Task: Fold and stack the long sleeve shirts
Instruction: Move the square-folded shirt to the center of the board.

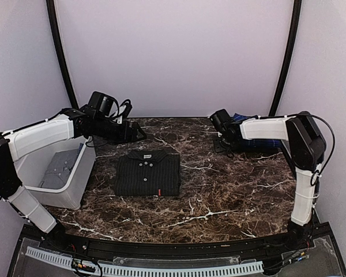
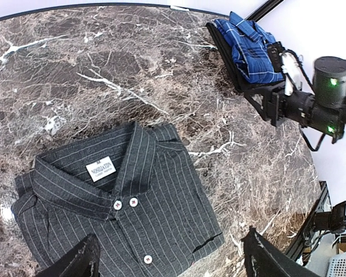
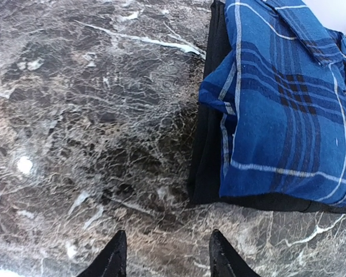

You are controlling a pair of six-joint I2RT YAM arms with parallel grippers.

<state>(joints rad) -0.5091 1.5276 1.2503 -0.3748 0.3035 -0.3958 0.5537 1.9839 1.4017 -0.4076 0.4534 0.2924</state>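
Black pinstripe shirt (image 1: 147, 173) folded mid-table (image 1: 230, 190); left gripper (image 2: 172, 234) just beyond it, jaws wide, empty. Right gripper (image 3: 168, 232) half-spread, empty, beside folded plaid shirt (image 3: 282, 104), far right corner

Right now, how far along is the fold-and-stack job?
Done: the black pinstripe shirt lies folded at the centre of the table; the blue plaid shirt lies folded on a dark cloth at the far right. In hand: nothing; the left gripper and right gripper are open and empty. Left: the two shirts lie apart, not stacked.
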